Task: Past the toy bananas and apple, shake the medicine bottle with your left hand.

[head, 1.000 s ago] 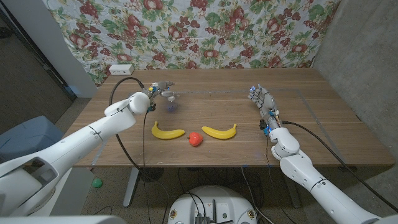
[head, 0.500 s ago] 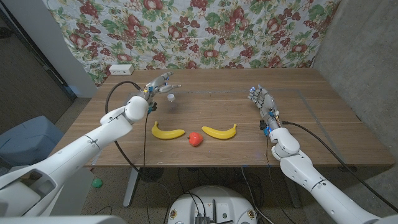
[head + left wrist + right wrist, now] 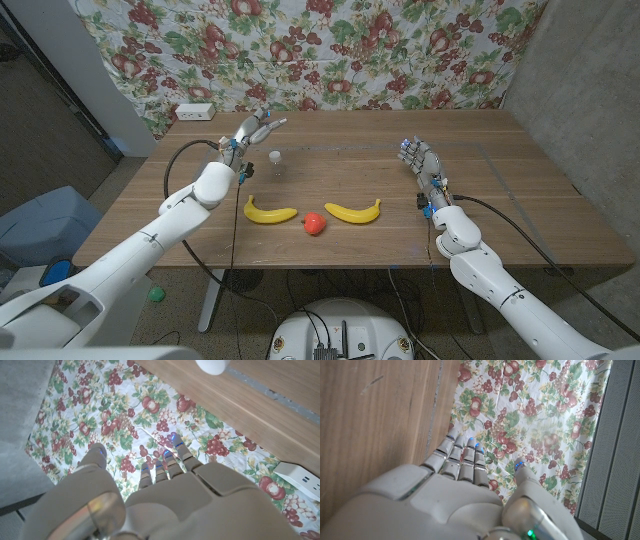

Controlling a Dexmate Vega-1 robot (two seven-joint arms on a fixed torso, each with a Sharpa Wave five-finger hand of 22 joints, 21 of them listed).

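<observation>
The medicine bottle (image 3: 274, 157) is seen standing free beyond the bananas (image 3: 270, 211), bare table around it. The left hand (image 3: 248, 133) is held open, empty, beside it; the right hand (image 3: 421, 160) appears open.

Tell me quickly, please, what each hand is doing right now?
Left hand: open, holding nothing; the bottle stands apart from it on the table.
Right hand: open, holding nothing.
</observation>
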